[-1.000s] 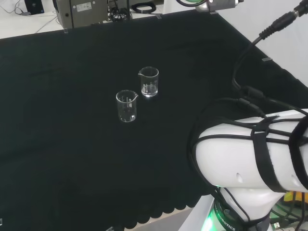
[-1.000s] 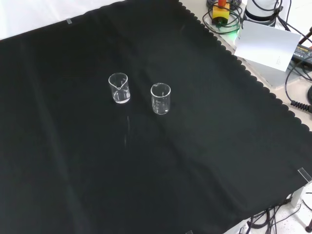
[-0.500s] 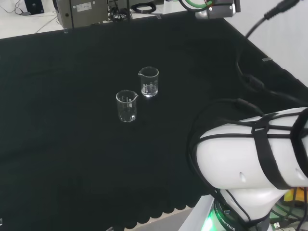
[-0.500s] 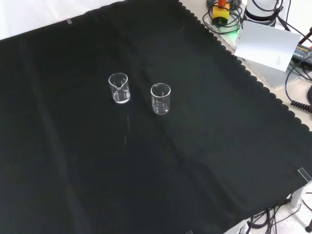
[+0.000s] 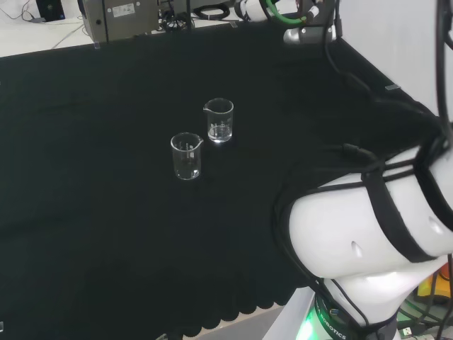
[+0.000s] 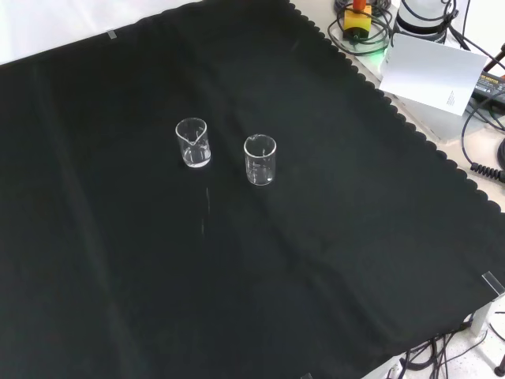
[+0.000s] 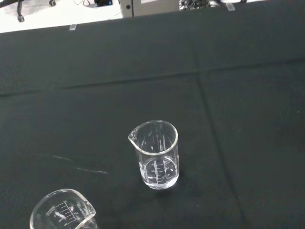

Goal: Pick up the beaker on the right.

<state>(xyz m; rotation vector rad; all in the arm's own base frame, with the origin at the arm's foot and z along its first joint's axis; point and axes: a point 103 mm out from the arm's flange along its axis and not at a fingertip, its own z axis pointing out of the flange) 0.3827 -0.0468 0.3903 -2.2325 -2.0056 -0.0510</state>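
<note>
Arm moves, glassware does not

In the head view the big white arm link [image 5: 368, 234] stands higher now, toward the black cloth [image 5: 106, 234].

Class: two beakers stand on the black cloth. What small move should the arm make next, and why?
Probably bring the wrist down toward the beaker on the right in the head view, centred in the wrist view. It stands upright and untouched, apart from the other beaker.

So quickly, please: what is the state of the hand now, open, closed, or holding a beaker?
Hand: cannot be told; both beakers stand free on the cloth, so it holds neither.
</note>
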